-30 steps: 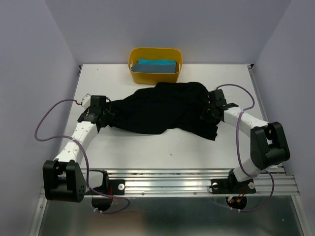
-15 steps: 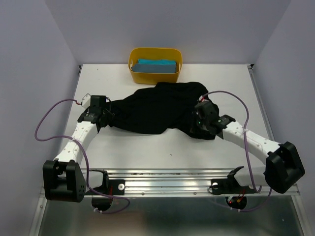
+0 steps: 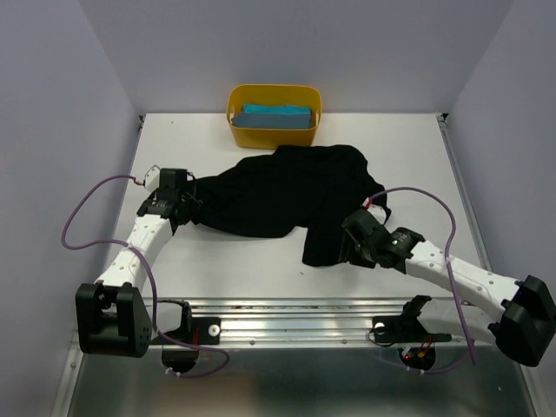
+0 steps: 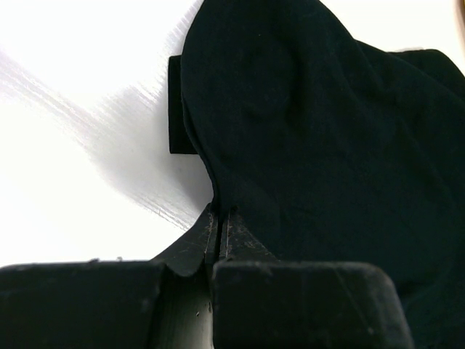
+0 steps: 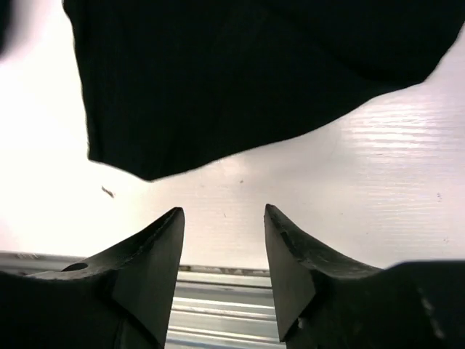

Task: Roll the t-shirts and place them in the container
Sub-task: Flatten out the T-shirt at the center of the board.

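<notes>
On table (image 3: 261,261), one black t-shirt (image 3: 278,195) gripped by left tool (image 4: 218,218), right tool (image 5: 221,211) released; one teal t-shirt (image 3: 276,115) beyond.

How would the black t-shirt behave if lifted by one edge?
Likely floppy: the black t-shirt lies in loose, uneven folds. Probably thin: the left gripper closes almost fully on its edge. It should drape, not hold shape.
</notes>
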